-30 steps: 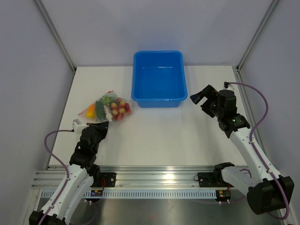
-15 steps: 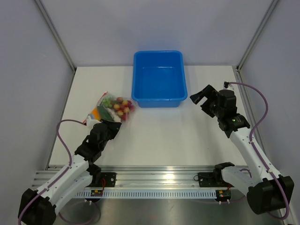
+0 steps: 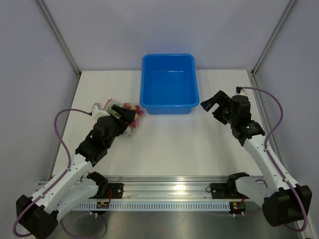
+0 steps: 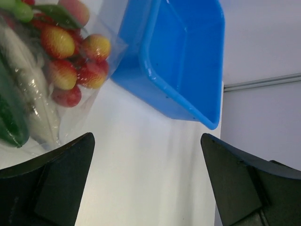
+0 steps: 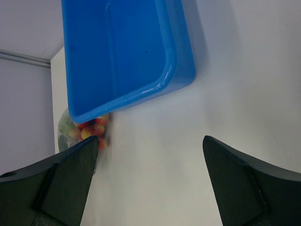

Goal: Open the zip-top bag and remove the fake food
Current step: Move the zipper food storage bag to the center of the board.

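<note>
Hovering left pincer (image 3: 123, 113): spread, over zip-top bag (image 4: 47, 84), gripping nothing
Right pincer (image 3: 212, 102): spread, right of blue tub (image 3: 169, 56)
Fake food (image 4: 59, 41): inside bag
Progress: likely none; opening and removal left

A white table (image 3: 174, 144) is shown, on which a blue tub (image 3: 168, 87) is seated at the far centre and the zip-top bag (image 4: 56, 70), containing the fake food (image 4: 59, 42), is laid just beside the tub's near-left corner.
</note>
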### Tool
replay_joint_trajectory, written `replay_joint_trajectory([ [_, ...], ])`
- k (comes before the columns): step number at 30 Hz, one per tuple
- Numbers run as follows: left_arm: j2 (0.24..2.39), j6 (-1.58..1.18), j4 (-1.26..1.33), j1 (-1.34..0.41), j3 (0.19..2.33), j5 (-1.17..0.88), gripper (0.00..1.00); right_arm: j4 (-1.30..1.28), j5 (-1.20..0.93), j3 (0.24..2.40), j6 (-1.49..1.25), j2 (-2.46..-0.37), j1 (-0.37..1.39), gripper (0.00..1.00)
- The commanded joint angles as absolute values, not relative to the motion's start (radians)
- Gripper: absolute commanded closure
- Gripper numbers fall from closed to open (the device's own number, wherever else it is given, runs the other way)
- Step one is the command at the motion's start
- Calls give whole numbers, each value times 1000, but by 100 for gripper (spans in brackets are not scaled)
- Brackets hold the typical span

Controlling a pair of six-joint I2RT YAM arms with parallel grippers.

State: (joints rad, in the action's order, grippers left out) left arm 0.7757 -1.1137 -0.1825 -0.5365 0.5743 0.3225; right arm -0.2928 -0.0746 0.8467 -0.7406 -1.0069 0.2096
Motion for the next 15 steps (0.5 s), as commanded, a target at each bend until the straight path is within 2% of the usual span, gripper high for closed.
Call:
replay_joint_trajectory([
  [1,794,-1039,-279,-537,687,370,1,-239,-130,850,-706,-1017,213,0],
  [6,830,-1008,-351,-537,776,448,1,-216,-134,850,-669,-1026,250,0],
  [11,851,-1026,-437,-523,822,538,1,-238,-19,902,-626,-1078,418,1],
  [15,819,-1002,-448,-491,815,572,1,-229,-6,936,-620,-1143,541,0],
])
